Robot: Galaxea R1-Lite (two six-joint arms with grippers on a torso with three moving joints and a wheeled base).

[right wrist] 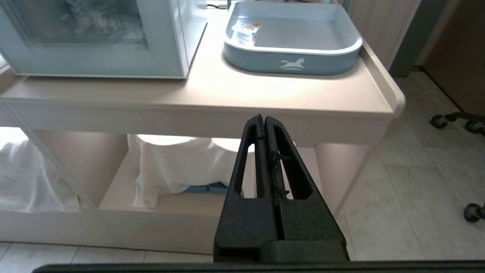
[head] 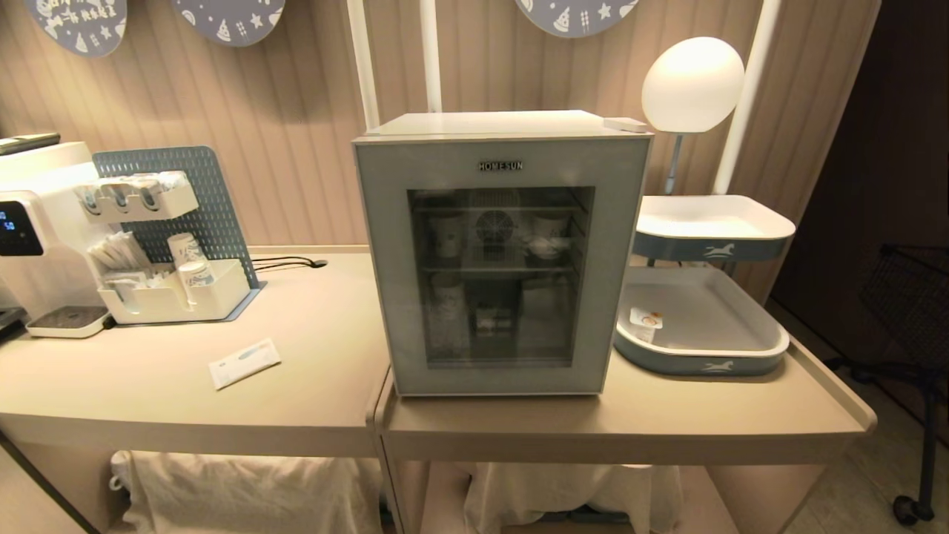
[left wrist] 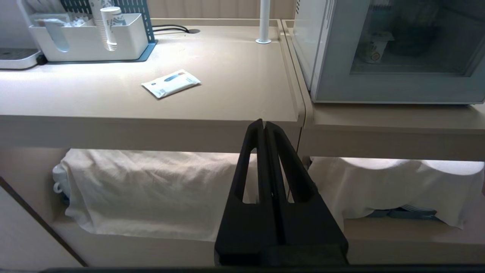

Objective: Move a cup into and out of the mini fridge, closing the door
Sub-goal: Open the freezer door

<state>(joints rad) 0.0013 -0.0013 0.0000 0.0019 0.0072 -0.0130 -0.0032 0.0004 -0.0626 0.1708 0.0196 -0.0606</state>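
The white mini fridge marked HOMESUN stands in the middle of the counter, its grey-blue glass door closed. The cup, a small white tub with a foil lid, sits in the near left corner of the lower tray to the fridge's right; the right wrist view also shows the cup. A similar tub stands behind the glass. Neither arm shows in the head view. My left gripper and right gripper are held level, shut and empty, in front of the counter's front edge.
A drinks machine and a white organiser with paper cups stand at the left. A flat packet lies on the counter. A second tray and a globe lamp are at the right. Cloth-covered items sit underneath.
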